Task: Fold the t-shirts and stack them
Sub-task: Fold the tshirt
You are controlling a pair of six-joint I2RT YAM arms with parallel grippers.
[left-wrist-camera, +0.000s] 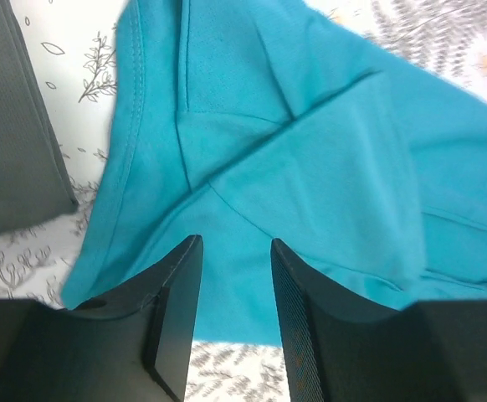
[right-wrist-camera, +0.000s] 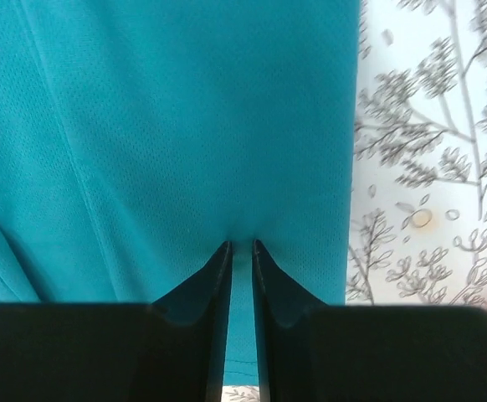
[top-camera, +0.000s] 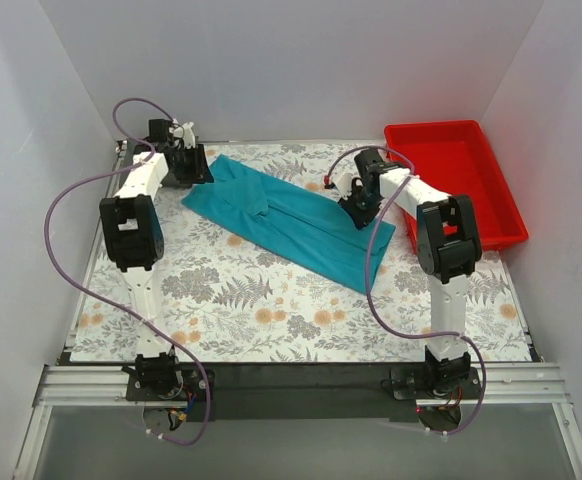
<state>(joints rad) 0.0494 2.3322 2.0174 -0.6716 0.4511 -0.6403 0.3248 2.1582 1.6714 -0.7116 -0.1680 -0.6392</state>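
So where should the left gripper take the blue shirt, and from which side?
Probably the far-left end of the blue shirt, at the edge beneath the open left gripper, coming down from above. The cloth lies flat in folded layers, so only an edge can be pinched. The right gripper is closing near the opposite end.

**Arm hardware: finish and cabling**

The left arm [top-camera: 131, 232] and right arm [top-camera: 447, 240] are built of white links joined by black housings. A purple cable [top-camera: 51, 215] is looped along each. The left gripper [left-wrist-camera: 236, 243] and right gripper [right-wrist-camera: 242, 244] are fitted with matte black, wedge-shaped fingers [left-wrist-camera: 175, 301].
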